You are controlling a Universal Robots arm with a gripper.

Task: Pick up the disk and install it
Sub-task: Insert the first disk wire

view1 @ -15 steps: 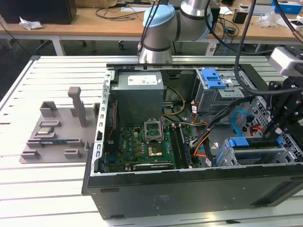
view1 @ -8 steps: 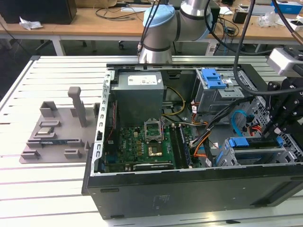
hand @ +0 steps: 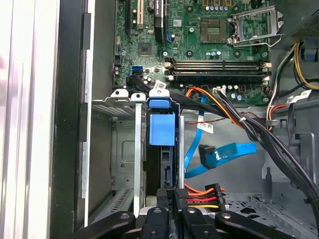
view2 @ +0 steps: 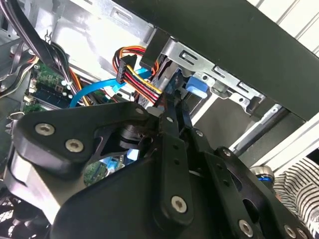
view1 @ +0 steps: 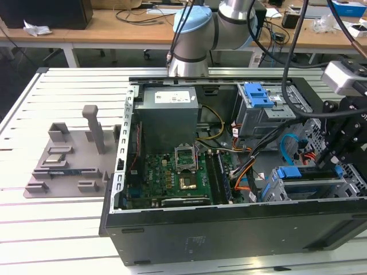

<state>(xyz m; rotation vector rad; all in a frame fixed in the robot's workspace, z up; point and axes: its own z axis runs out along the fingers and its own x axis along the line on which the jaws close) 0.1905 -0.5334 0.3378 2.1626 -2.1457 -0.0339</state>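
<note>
Sitting at the exterior view's left on the slatted desk (view1: 34,229): a grey fixture tray (view1: 66,166). Filling the middle, an open computer case (view1: 229,229) with motherboard (view1: 172,177) and power supply (view1: 169,117). Standing on edge in the drive cage (hand: 117,149) at the right, the disk (hand: 163,144), blue carrier tab up. Pinching the disk's end beside the power connector (hand: 199,196), the gripper (hand: 169,216), fingers pressed against it.

motherboard, flat printed circuit board (view1: 172,177): green
latch, plastic, atop metal drive cage (view1: 258,94): blue
flat data cable (hand: 222,154): blue
computer case, metal (view1: 229,235): black
</note>
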